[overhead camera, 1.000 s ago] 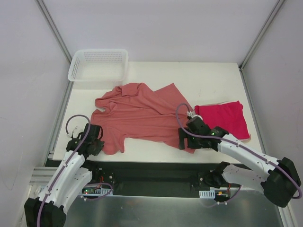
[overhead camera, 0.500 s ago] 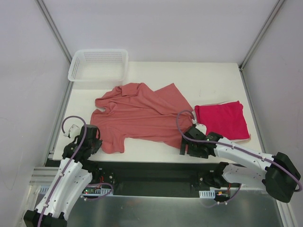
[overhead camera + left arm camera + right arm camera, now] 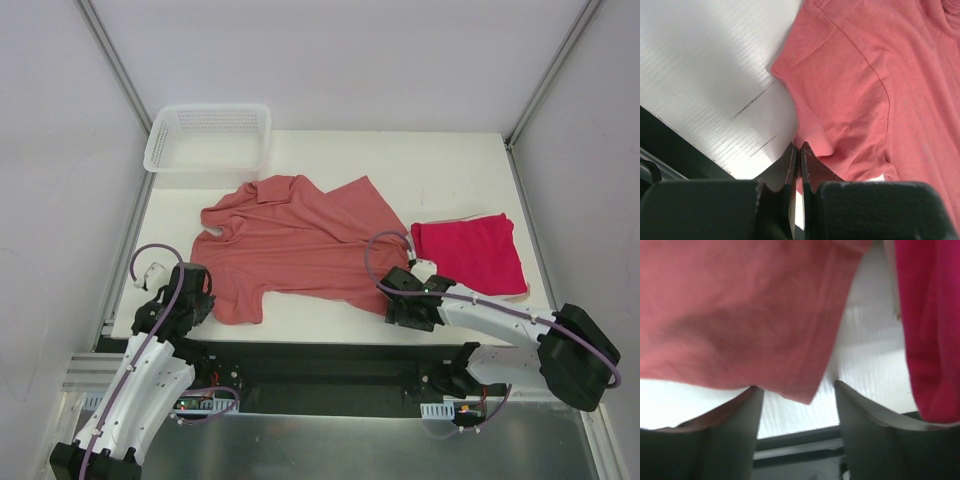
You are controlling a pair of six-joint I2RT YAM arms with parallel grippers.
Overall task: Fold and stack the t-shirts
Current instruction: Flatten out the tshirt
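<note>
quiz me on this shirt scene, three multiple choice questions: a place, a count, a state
1. Where is the white basket? A) far left corner of the table B) near right corner C) middle
2. How many t-shirts lie on the table? A) one B) two C) three
3. The crimson t-shirt is: A) spread flat B) in the basket C) folded
1 A, it sits far left; 2 B, one salmon-pink t-shirt plus the crimson; 3 C, it lies as a neat rectangle.

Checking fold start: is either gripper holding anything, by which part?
Only the left is: right gripper open astride a hem corner of the salmon t-shirt; left gripper shut on the edge of its sleeve, pinching it.
</note>
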